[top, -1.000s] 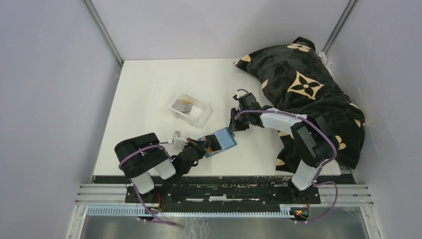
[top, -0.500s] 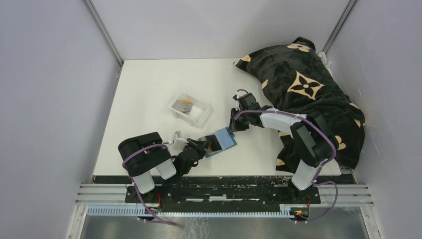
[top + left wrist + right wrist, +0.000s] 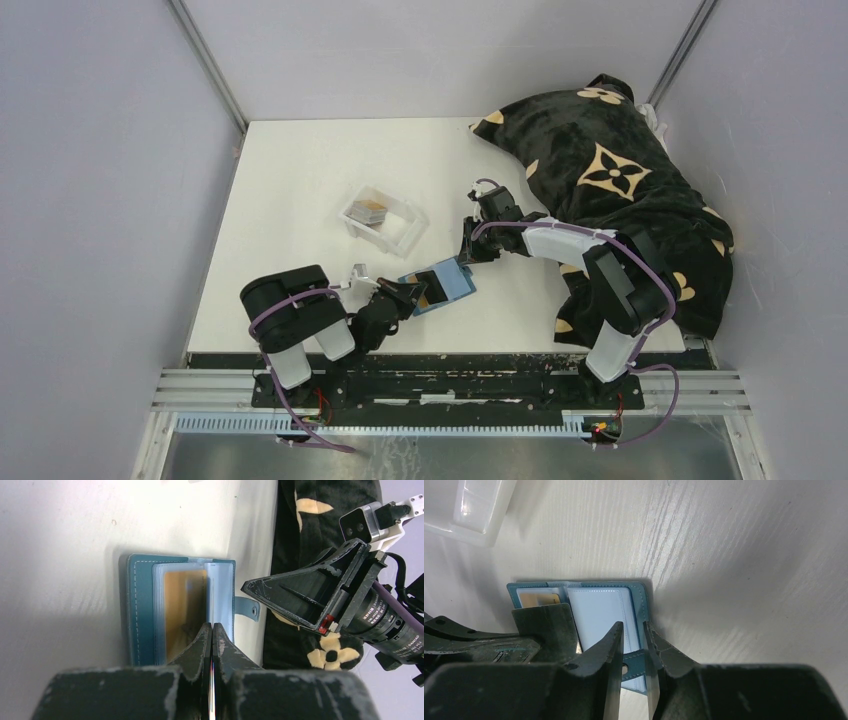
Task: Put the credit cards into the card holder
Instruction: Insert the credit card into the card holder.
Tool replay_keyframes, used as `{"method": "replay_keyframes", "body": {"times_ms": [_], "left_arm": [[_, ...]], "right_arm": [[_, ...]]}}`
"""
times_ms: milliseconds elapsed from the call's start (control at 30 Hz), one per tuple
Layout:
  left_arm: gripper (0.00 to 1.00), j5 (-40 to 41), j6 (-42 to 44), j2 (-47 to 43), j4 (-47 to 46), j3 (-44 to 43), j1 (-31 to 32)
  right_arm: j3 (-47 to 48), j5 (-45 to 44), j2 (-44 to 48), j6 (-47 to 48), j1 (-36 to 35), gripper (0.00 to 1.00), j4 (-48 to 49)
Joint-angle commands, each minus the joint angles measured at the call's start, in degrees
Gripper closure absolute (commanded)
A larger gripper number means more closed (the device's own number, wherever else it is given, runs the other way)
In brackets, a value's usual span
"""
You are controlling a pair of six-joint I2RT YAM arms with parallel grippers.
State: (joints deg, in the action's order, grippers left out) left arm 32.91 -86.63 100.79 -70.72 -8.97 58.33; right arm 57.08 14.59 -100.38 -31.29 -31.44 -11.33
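The teal card holder lies open like a book near the table's front middle. A tan card sits in its left clear sleeve. My left gripper is shut on a thin credit card, seen edge-on between the jaws. Its tip is at the holder's centre fold. My right gripper grips the holder's right edge beside the snap tab, jaws a little apart. That half looks tilted up. More credit cards lie in the clear tray.
A black cushion with tan flower shapes fills the table's right side, close behind my right arm. The clear tray's corner stands just beyond the holder. Grey walls close in the table on three sides.
My left arm's elbow has edged a little to the right. The card, the holder and my right gripper stay where they were.
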Motion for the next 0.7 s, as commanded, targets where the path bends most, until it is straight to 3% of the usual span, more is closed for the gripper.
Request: {"method": "replay_keyframes", "body": {"times_ms": [0, 667], "left_arm": [[0.97, 1.2, 2.7, 0.2, -3.1, -0.3, 0.4], [0.97, 1.4, 7.2, 0.6, -1.5, -1.4, 0.4]], "right_arm": [[-0.2, 0.7, -0.4, -0.4, 0.2, 0.74, 1.7], [-0.5, 0.8, -0.5, -0.5, 0.2, 0.74, 1.9]]}}
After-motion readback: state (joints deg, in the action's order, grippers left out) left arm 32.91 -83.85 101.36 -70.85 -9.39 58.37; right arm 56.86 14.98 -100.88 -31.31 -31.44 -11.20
